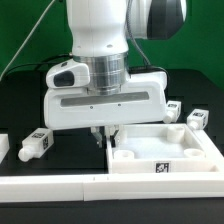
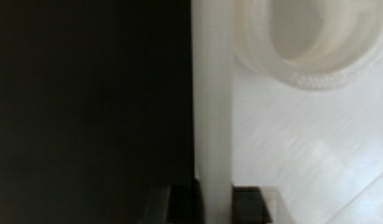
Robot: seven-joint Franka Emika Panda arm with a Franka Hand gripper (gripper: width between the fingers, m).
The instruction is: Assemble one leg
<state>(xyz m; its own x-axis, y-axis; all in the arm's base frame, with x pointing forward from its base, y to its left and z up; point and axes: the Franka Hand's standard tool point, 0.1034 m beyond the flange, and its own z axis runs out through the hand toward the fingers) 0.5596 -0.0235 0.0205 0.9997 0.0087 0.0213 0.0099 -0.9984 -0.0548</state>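
Observation:
The large white square top (image 1: 190,150) lies at the exterior view's right, with a tag on its front side. My gripper (image 1: 104,136) reaches down onto its left wall. In the wrist view my gripper (image 2: 213,205) has one finger on each side of that thin white wall (image 2: 211,110) and is closed on it; one dark fingertip (image 2: 252,205) shows on the inner side. A round corner hole (image 2: 321,45) lies ahead. One leg (image 1: 35,146) lies on the black table to the left. Two more legs (image 1: 172,110) (image 1: 197,119) lie behind the top at the right.
A long white rail (image 1: 60,188) runs along the table's front edge. Another white piece (image 1: 3,146) shows at the far left edge. The table surface (image 1: 30,105) is black, with a green backdrop behind it.

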